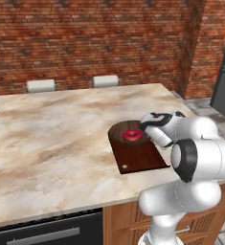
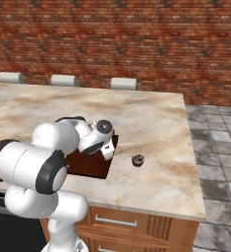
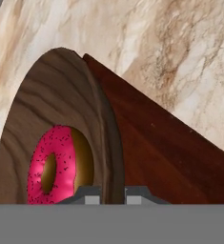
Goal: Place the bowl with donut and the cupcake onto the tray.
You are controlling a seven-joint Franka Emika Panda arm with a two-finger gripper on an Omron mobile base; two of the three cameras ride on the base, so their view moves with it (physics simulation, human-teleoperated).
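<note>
Closest to the hand camera, the gripper [image 3: 109,194] has its two dark tips pinched onto the near rim of the bowl [image 3: 46,109], one tip inside the wall and one outside, so the jaws are clamped on that rim. Right behind the inner tip lies the donut [image 3: 56,164], pink with dark speckles, resting in the bowl's hollow. Beside the bowl the tray [image 3: 170,152] stretches away as a dark reddish board, with pale veined marble countertop [image 3: 180,52] around it.

From the left base view the layout reads more plainly: the bowl [image 1: 126,133] sits on the far end of the tray [image 1: 142,160], the donut [image 1: 132,135] inside it, and a small pale dot marks the tray's near left corner. The white arm covers the bowl's right side there.

From the right base view the arm hides the bowl, leaving part of the tray [image 2: 90,165] visible, but a small dark cupcake [image 2: 137,159] shows on the countertop [image 2: 156,128], off the tray to its right
</note>
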